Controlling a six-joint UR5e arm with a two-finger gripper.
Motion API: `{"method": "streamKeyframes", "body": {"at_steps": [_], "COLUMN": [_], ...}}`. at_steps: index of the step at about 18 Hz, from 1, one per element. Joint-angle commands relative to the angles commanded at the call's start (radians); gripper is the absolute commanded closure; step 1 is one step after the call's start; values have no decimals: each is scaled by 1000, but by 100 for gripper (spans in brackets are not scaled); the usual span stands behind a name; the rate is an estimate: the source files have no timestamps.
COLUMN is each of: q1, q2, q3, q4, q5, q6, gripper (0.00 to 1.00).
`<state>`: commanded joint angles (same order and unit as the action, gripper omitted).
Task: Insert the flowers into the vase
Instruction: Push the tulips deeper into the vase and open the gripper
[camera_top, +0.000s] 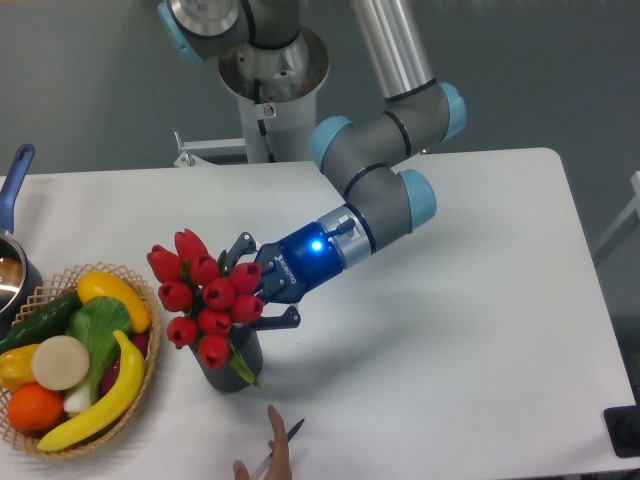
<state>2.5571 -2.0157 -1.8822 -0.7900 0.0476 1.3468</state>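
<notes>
The gripper (250, 283) carries white lettering on its dark body beside a glowing blue ring, and the letters read ROBOTIQ. A small red and white sticker on the robot's base column (268, 110) cannot be read.

The flowers (206, 295), red tulip buds, stand upright with their stems down in the vase (232, 368), which sits on the white table (450, 330) just right of the basket (140, 385). The buds and leaves cover most of the vase, so only its dark lower wall shows and its opening is hidden.

The gripper's dark fingers (240, 246) spread above and below the bunch from the right. The buds hide the fingertips, so I cannot tell whether they press on the stems or stand clear.

The basket holds bananas, an orange, a cucumber and other produce; its bottom edge runs close to the frame edge. At the far left a pot (12, 262) with a blue handle is cut off. At the bottom edge a person's hand (268, 458), mostly out of frame, shows with a thin dark tool whose kind is unclear.
</notes>
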Motion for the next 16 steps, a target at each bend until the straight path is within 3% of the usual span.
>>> {"method": "streamKeyframes", "body": {"at_steps": [1,5,8,14,16], "q1": [-2,0,5,15,24], "q2": [-2,0,0,17,47], "q3": [-2,-6,-8,-28,-34], "q4": [0,0,0,0,0], "q5": [0,2,8,100,200], "q6": [0,2,3,51,49], "gripper": [60,19,1,0,0]}}
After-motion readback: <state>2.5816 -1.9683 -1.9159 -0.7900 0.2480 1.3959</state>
